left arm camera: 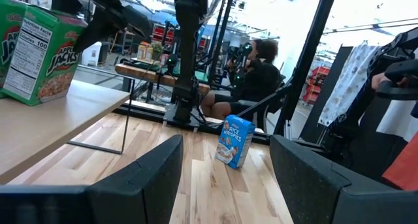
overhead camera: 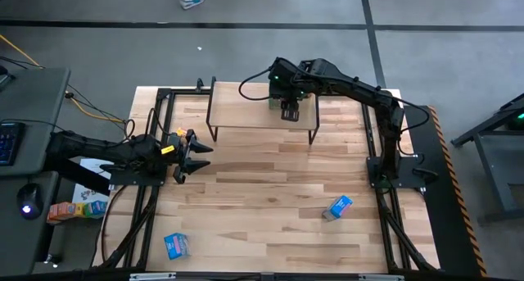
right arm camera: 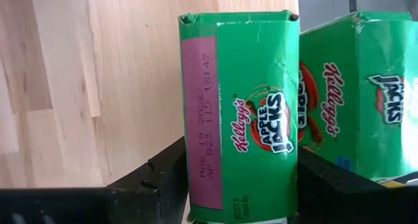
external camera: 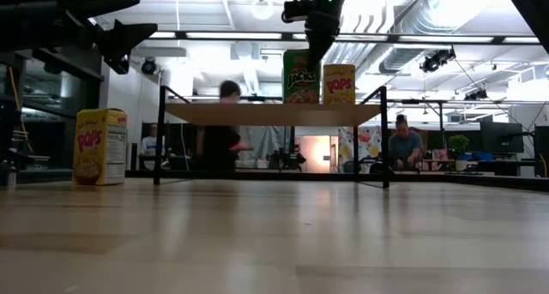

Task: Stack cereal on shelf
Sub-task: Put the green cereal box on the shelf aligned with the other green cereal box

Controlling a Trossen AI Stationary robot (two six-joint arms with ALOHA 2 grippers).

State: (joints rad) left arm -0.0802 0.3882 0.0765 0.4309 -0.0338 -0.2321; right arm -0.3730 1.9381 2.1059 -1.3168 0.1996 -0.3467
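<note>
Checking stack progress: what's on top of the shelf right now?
On the shelf: a green Apple Jacks box held upright in the right gripper, and a yellow Corn Pops box beside it. A second green box sits close behind; from above, the arm covers them.

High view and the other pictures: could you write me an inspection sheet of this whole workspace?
Surface: wooden table, with the shelf at its far side.
Job's things: green cereal box, second green box and yellow box on the shelf; blue boxes and another yellow box on the table.
Clutter: colourful boxes beside a side desk.
Grippers: left end effector open over the table's left; right end effector closed on the green cereal box.
Cables: yellow cable off the left edge.
Surroundings: people beyond the table.
</note>
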